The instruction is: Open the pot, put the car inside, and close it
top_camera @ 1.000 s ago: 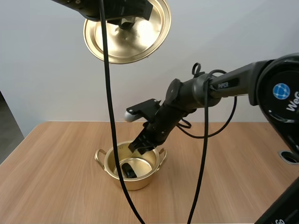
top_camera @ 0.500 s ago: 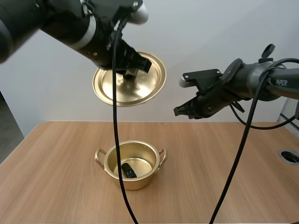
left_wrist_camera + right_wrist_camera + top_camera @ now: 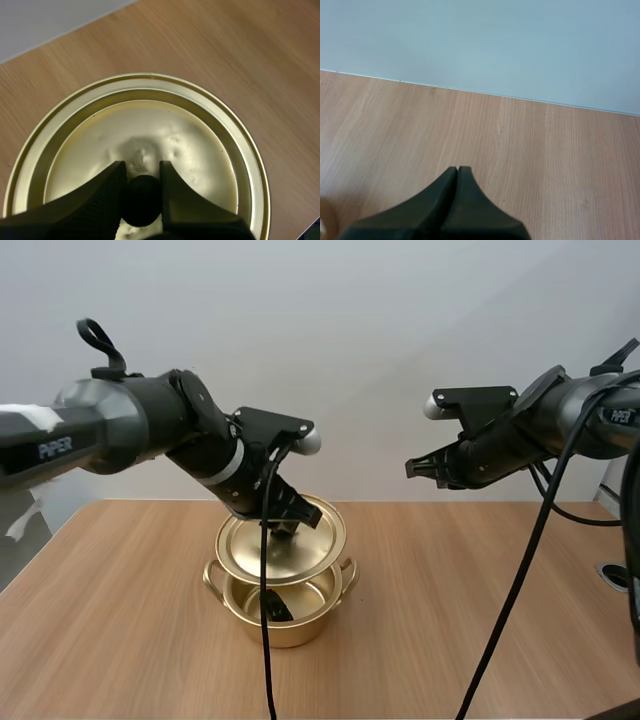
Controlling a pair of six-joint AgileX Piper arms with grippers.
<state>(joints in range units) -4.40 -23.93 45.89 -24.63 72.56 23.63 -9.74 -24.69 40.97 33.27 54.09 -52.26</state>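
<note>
the lid (image 3: 300, 545) is pinched by its knob (image 3: 142, 201) in the left gripper (image 3: 141, 172) just over the pot (image 3: 292, 630), to cover the car (image 3: 274, 606). the right gripper (image 3: 457, 174) is pressed together, clear.

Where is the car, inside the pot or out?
Inside. The dark car lies on the bottom of the pot, below the lid that the left gripper holds just above the rim.

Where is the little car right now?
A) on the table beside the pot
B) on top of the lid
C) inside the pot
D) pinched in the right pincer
C: the car lies on the bottom of the pot, below the lid that the left pincer holds by its knob.
</note>
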